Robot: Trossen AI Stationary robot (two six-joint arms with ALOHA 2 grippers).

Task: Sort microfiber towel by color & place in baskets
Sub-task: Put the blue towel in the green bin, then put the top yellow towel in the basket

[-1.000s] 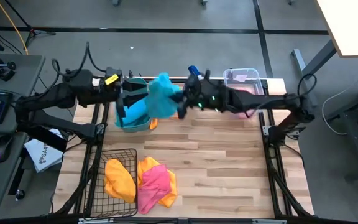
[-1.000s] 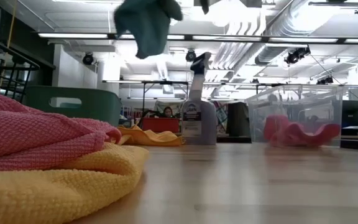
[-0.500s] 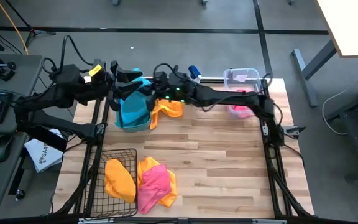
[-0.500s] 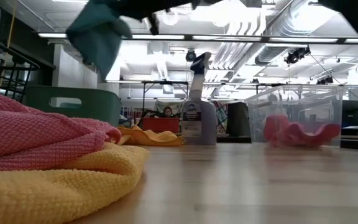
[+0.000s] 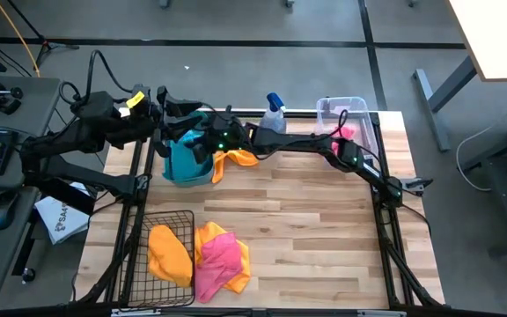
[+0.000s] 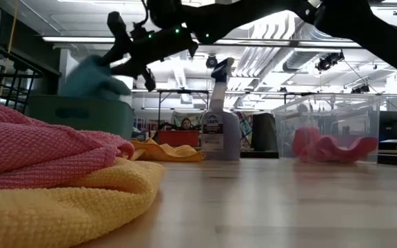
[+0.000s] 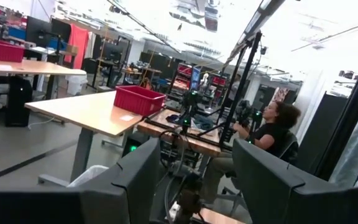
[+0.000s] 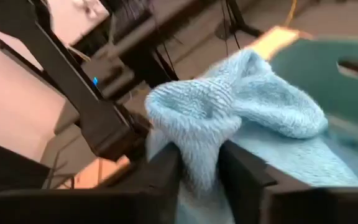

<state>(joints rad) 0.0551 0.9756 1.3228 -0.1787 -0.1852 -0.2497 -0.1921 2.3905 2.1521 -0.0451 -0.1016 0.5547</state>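
The blue towel [image 8: 229, 118], pinched by the right gripper [image 5: 202, 143] over the teal tub [image 5: 186, 167], could be draped across its rim if released off-centre.

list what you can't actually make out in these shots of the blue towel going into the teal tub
- Inside of the teal tub: the right gripper and arm cover it in the high view; the low view shows only its wall.
- Blue towel: blurred in the low view, its lower part hidden between the fingers in the right wrist view.
- Black wire basket: its near end is cut by the high view's bottom edge.
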